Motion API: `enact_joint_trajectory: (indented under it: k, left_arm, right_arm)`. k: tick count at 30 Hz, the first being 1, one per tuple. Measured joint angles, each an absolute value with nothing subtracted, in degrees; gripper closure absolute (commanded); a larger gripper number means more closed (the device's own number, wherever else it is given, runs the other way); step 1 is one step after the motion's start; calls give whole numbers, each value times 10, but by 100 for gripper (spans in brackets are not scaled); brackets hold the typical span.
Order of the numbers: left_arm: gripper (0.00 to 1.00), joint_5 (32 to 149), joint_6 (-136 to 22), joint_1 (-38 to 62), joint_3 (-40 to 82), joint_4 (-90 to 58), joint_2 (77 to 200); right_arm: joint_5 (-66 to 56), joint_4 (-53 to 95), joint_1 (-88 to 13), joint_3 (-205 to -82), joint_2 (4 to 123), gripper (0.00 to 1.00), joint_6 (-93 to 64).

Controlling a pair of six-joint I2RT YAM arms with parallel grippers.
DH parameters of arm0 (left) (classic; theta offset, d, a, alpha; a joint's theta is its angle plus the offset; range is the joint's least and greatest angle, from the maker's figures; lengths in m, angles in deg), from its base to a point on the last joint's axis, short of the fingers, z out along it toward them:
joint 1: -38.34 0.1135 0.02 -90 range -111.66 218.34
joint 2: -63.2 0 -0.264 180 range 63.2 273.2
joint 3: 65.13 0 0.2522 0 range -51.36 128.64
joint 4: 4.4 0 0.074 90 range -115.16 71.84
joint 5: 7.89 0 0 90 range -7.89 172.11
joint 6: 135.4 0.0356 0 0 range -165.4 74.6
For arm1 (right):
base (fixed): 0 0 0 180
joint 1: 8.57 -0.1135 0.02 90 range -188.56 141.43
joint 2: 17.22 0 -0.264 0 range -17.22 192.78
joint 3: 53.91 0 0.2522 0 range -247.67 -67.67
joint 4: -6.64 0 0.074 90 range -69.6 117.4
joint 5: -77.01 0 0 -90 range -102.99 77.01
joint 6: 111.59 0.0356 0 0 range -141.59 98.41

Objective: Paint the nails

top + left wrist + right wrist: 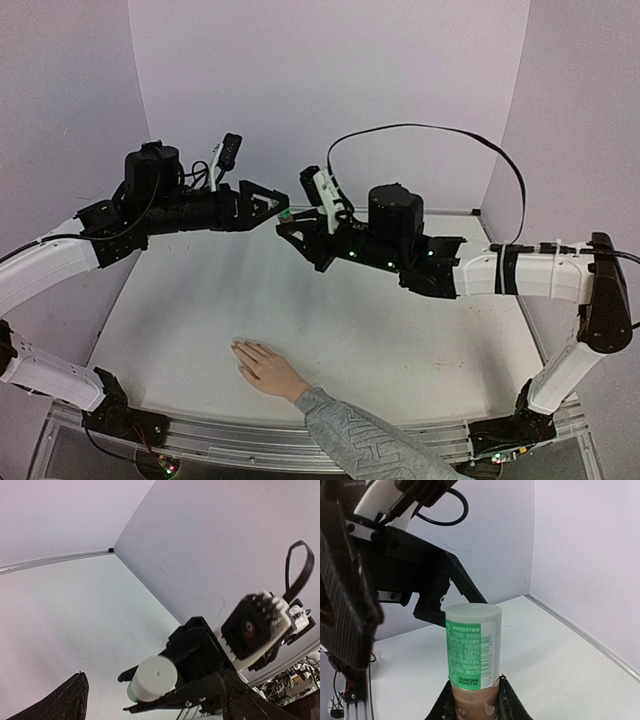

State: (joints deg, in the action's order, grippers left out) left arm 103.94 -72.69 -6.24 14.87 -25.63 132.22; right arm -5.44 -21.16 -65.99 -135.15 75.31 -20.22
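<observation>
From above, the human hand in a grey patterned sleeve lies flat on the white table at about 6 o'clock, fingertips toward 10 o'clock. Its nails are too small to make out and look untouched. Well above it, near 12 o'clock, the left gripper faces the right gripper, which clamps a small bottle. In the left wrist view the round, smooth, matte white cap shows end-on at 6 o'clock, and the left jaws stand wide apart, touching nothing. In the right wrist view the bottle stands upright between the right fingers, with a glossy green printed label over a pinkish body. The cap is on, so uncapping seems the step. The left jaws should close squarely on the slick cylinder and turn about its axis, while the right grip stays firm and low.
</observation>
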Motion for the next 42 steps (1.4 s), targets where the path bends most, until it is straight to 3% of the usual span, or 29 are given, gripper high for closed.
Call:
enact_joint_trajectory:
  k: [6,10,15,22,26,32,36,42]
  left_arm:
    - [38,988,-780,-63,149,-256,1323]
    - [41,979,-790,-63,148,-256,1324]
    - [34,978,-796,-63,148,-256,1330]
    - [56,972,-797,-64,141,-256,1332]
    - [80,974,-792,-64,141,-255,1339]
    - [87,978,-758,-65,141,-256,1348]
    - [90,1016,-712,-58,144,-257,1350]
    - [94,1221,-577,-56,172,-250,1355]
  right_arm:
    - [-151,-201,-705,-1363,786,100,-227]
    - [-182,-194,-716,-1371,794,100,-234]
    - [-212,-187,-718,-1393,797,100,-233]
    - [-229,-183,-719,-1409,803,100,-231]
    - [-229,-177,-719,-1409,803,100,-231]
    - [-224,-164,-716,-1409,804,100,-220]
    - [-117,-160,-687,-1403,796,100,-205]
    - [284,-165,-604,-1381,754,100,-168]
